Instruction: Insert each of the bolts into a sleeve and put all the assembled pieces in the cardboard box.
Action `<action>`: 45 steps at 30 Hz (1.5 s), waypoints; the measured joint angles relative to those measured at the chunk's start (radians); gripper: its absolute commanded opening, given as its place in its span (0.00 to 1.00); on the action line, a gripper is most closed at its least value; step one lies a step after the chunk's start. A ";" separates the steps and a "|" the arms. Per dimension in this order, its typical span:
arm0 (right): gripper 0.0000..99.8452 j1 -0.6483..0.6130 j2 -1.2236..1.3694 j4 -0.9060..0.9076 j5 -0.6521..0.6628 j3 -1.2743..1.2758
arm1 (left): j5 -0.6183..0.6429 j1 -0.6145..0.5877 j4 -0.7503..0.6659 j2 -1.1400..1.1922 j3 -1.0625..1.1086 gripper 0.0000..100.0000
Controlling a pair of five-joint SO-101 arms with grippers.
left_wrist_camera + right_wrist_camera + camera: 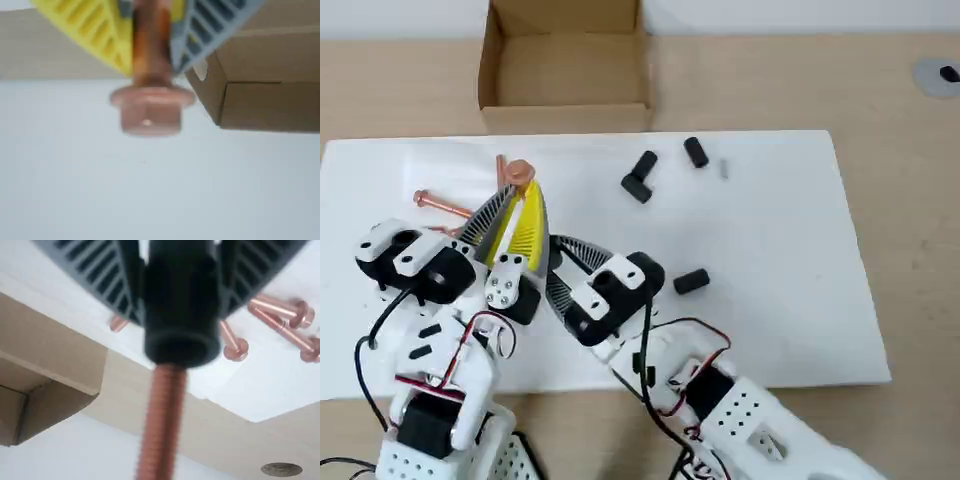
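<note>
Desk: light wooden desk [910, 200] carrying a white rectangular board [770, 250]; open brown cardboard box [565, 118] at the board's far edge
Left pincer: yellow-and-grey ribbed left pincer [150, 55] clamped on the shank of a copper-coloured flanged metal bolt [150, 107], head sticking out past the tips, held above the board
Right pincer: black ribbed right pincer [182, 290] gripping a black cylindrical plastic sleeve [182, 335]; a threaded copper shank meets its open end, probably that same bolt
Loose parts: spare copper bolts [440, 203] on the board's left side; four loose black sleeves [640, 177] mid-board, one right beside the right pincer
Handling: bolt looks stiff, light and smooth, so it may twist in the grip; hold mid-shank, threads free; sleeve looks rigid and round, could roll; squeeze across its body, bore unblocked
</note>
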 measured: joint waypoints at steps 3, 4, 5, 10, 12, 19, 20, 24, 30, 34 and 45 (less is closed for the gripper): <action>0.01 0.000 0.002 0.002 0.000 0.005 | 0.005 -0.003 0.057 -0.003 -0.008 0.01; 0.01 0.000 0.002 0.002 0.000 0.006 | 0.017 -0.003 0.078 -0.003 -0.020 0.01; 0.01 0.000 0.002 0.002 0.000 0.006 | 0.023 -0.005 0.101 -0.003 -0.032 0.01; 0.01 0.003 0.002 0.002 0.000 0.008 | 0.051 0.011 0.212 -0.003 -0.098 0.01; 0.01 0.011 0.002 0.002 0.000 0.008 | 0.058 0.037 0.282 -0.003 -0.141 0.01; 0.01 0.043 0.000 0.000 0.002 0.005 | 0.054 0.104 0.445 -0.002 -0.226 0.01; 0.01 0.043 0.000 0.000 0.002 0.005 | 0.054 0.104 0.450 -0.002 -0.227 0.01; 0.01 0.043 0.000 0.000 0.002 0.005 | 0.054 0.104 0.456 -0.002 -0.227 0.01; 0.01 0.043 0.000 0.002 0.002 0.006 | 0.040 0.104 0.473 -0.002 -0.232 0.01; 0.01 0.043 0.002 0.002 0.002 0.006 | -0.002 0.117 0.520 -0.002 -0.249 0.01; 0.01 0.052 -0.005 0.000 -0.002 0.003 | 0.002 0.118 0.542 -0.002 -0.245 0.11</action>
